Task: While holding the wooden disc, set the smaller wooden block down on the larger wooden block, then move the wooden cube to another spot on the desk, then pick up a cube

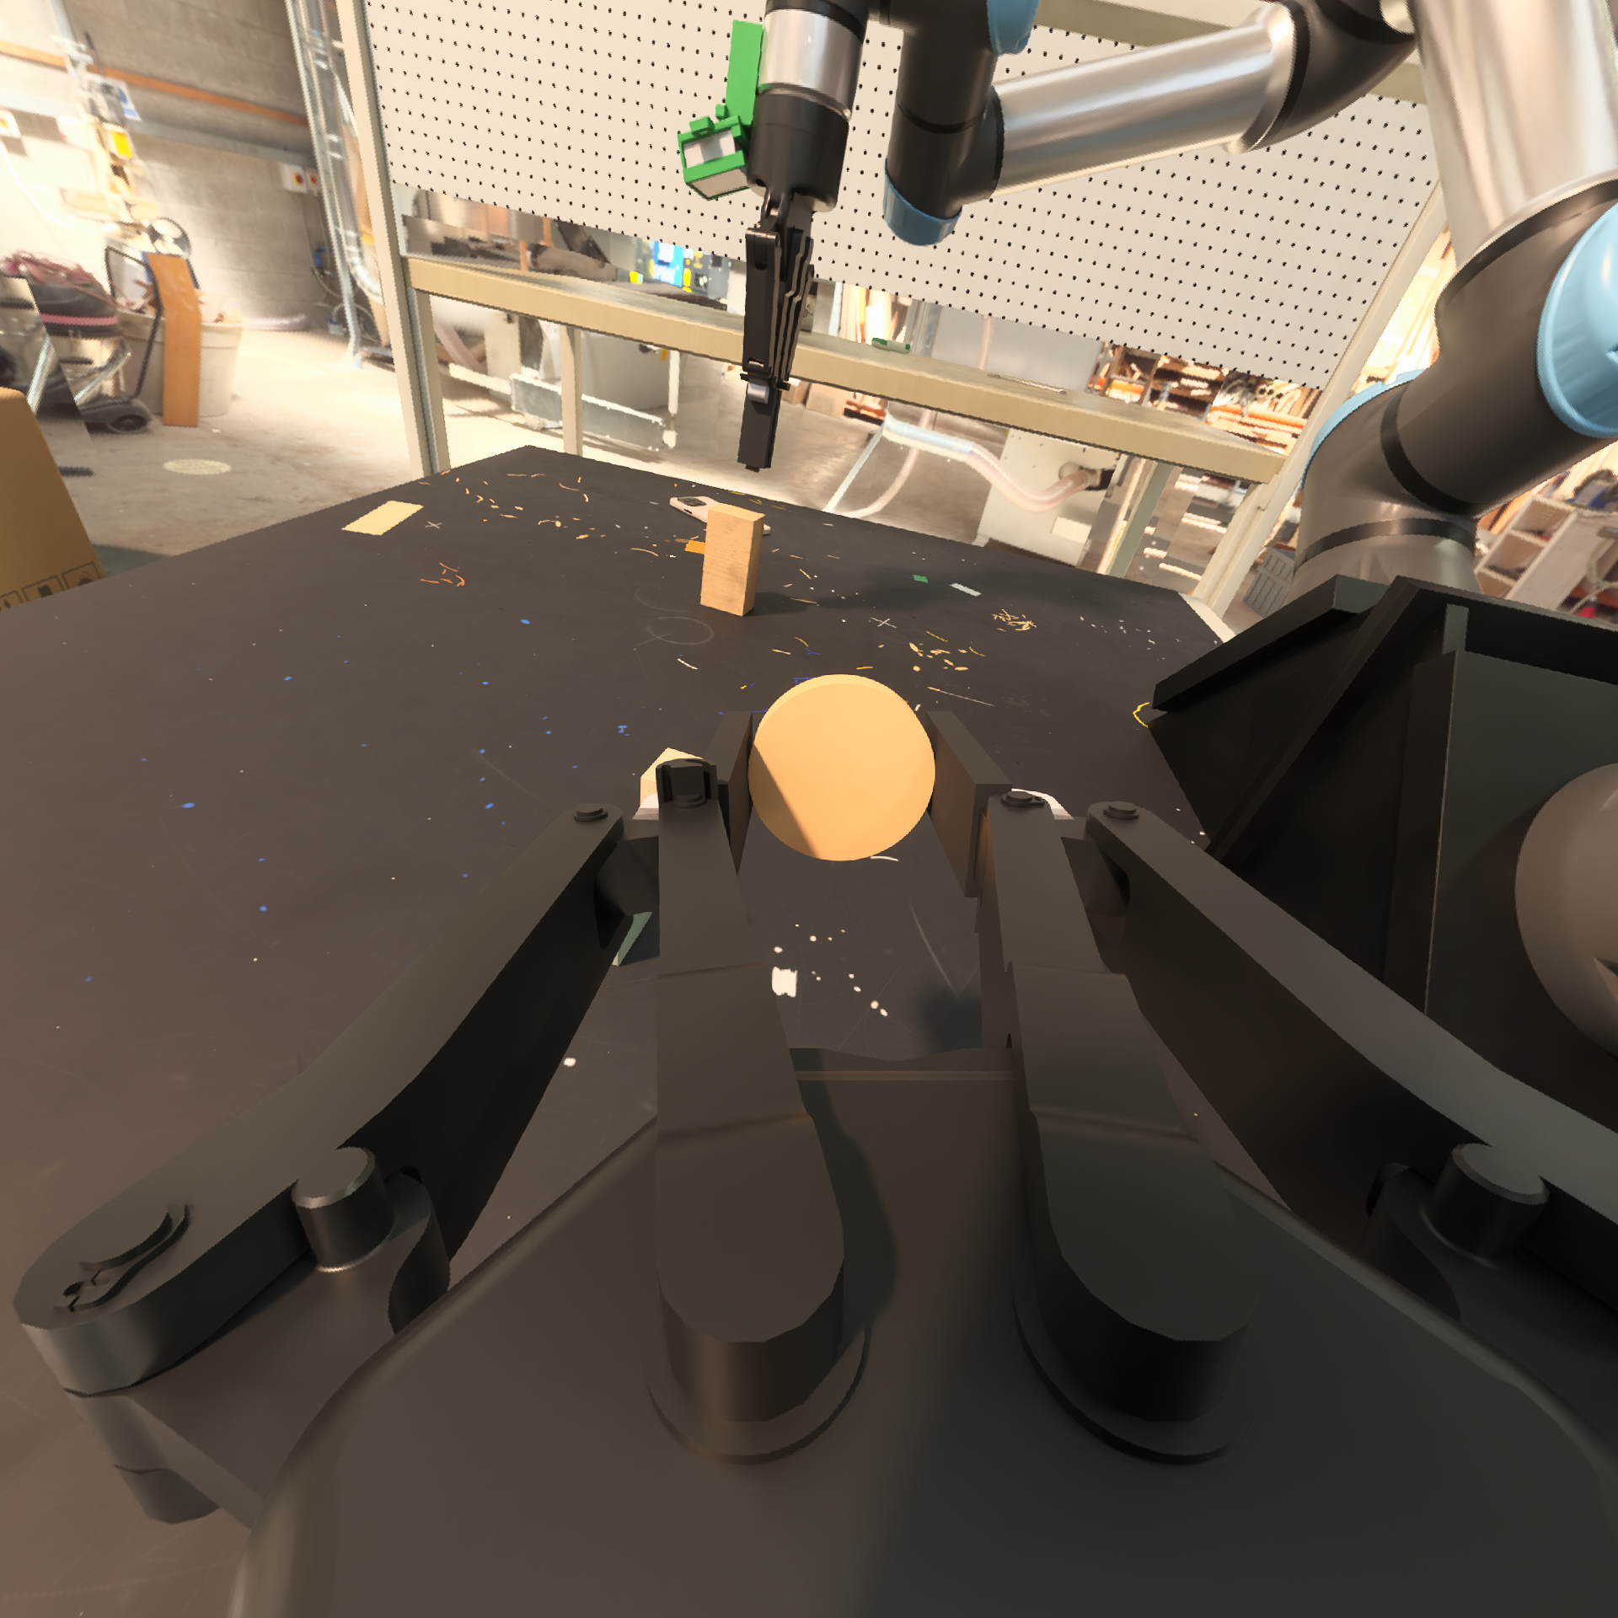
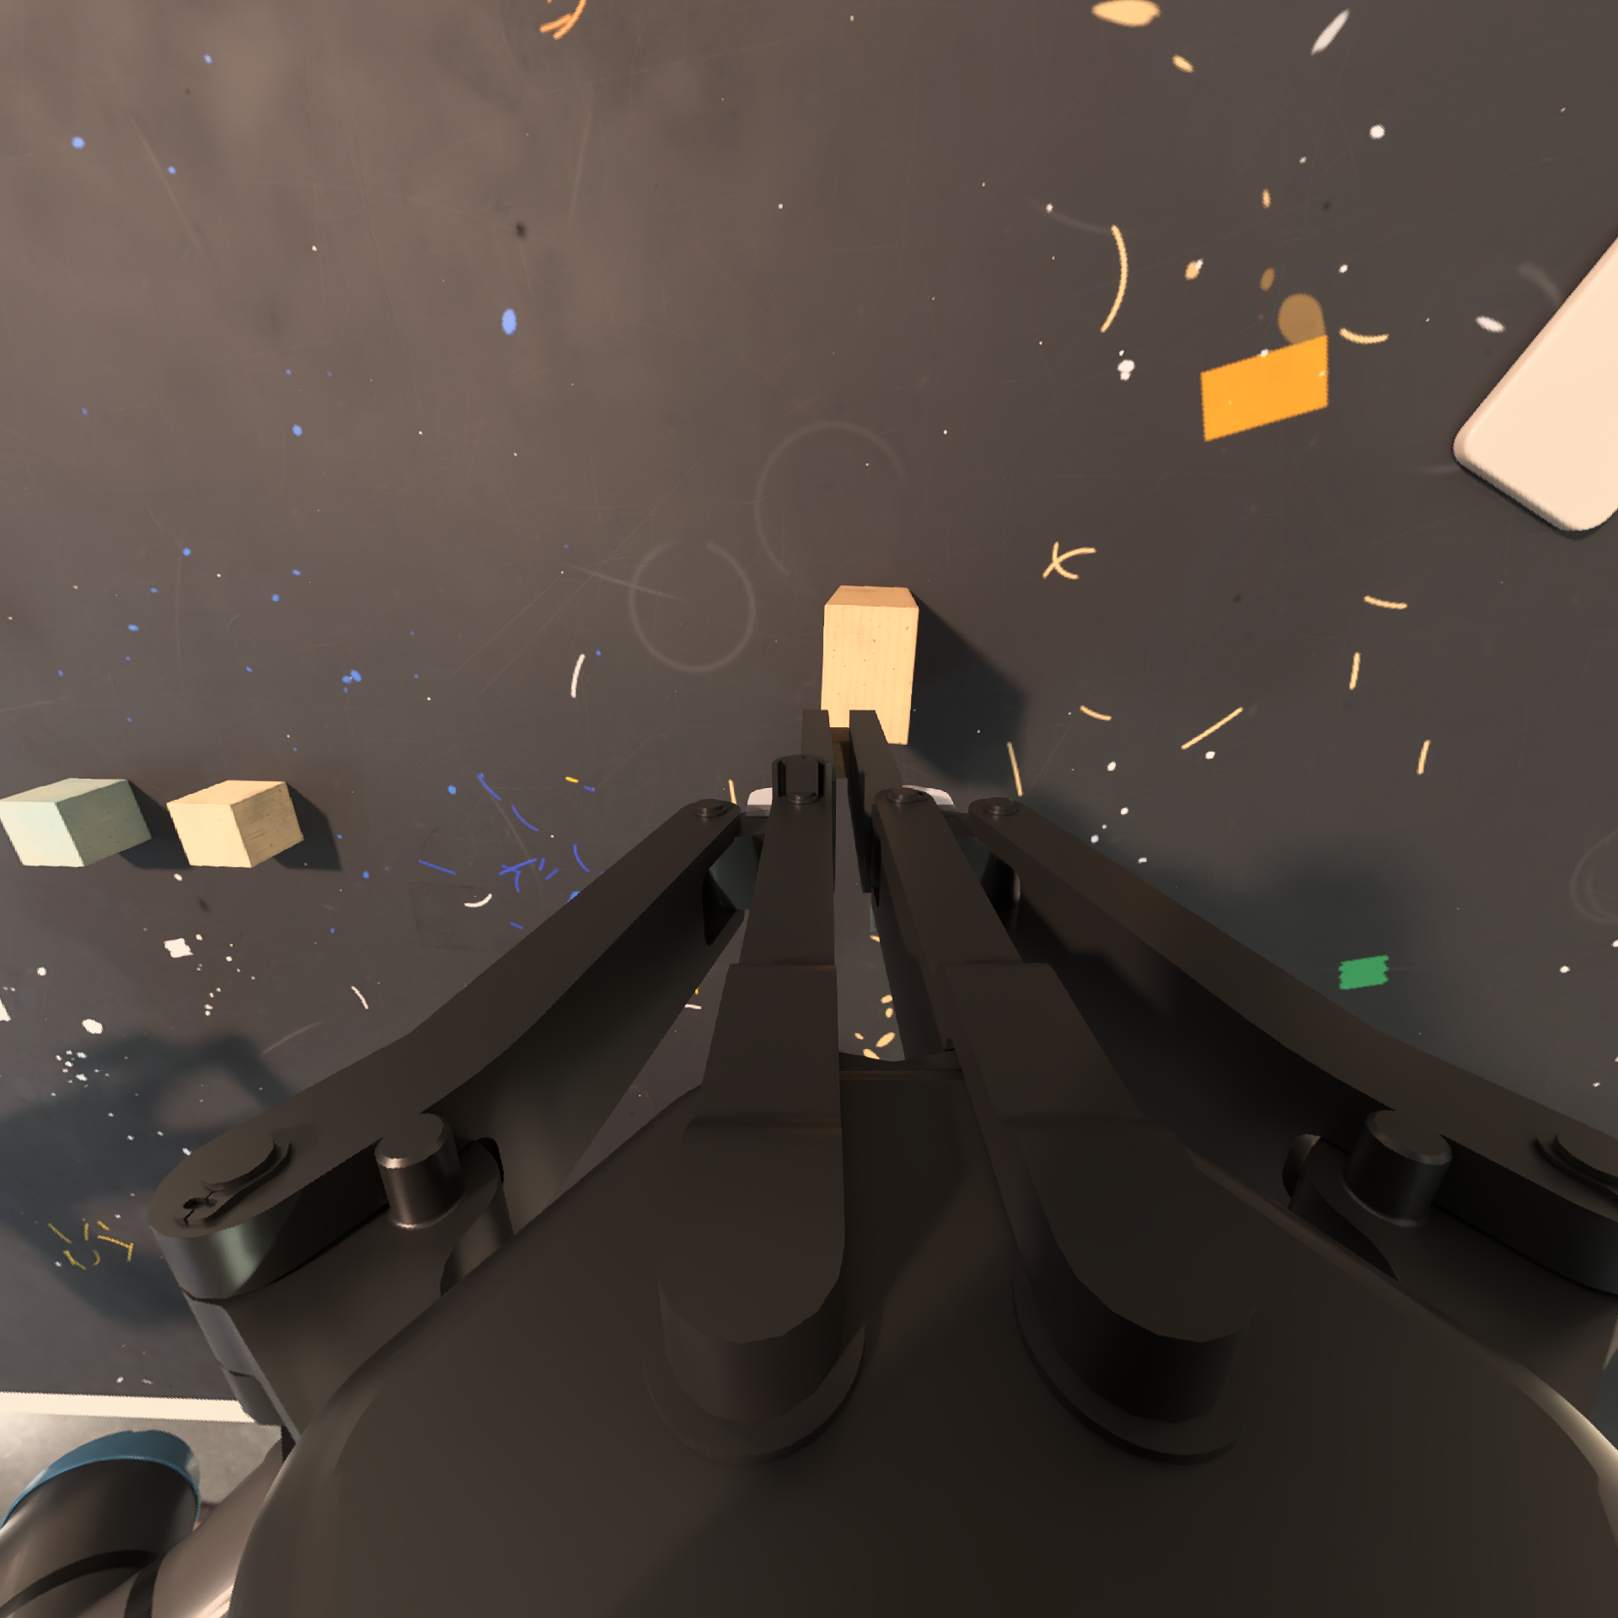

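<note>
In the left wrist view my left gripper (image 1: pixel 840 757) is shut on the round wooden disc (image 1: pixel 840 770) and holds it above the dark desk (image 1: pixel 350 744). Farther off a tall wooden block (image 1: pixel 734 560) stands upright. My right gripper (image 1: pixel 755 451) hangs just above it, fingers together and empty. In the right wrist view the right gripper (image 2: pixel 839 727) looks straight down on the same block (image 2: pixel 869 657). A wooden cube (image 2: pixel 235 823) and a pale green cube (image 2: pixel 74 821) sit side by side at the left. A pale corner (image 1: pixel 667 762) shows behind my left finger.
A white flat phone-like object (image 2: pixel 1558 411) lies beyond the block, also visible in the left wrist view (image 1: pixel 692 506). Orange tape (image 2: pixel 1265 388) and green tape (image 2: pixel 1363 972) are stuck on the desk. The right arm's black base (image 1: pixel 1445 788) stands at the right. A pegboard frame (image 1: pixel 963 131) rises behind.
</note>
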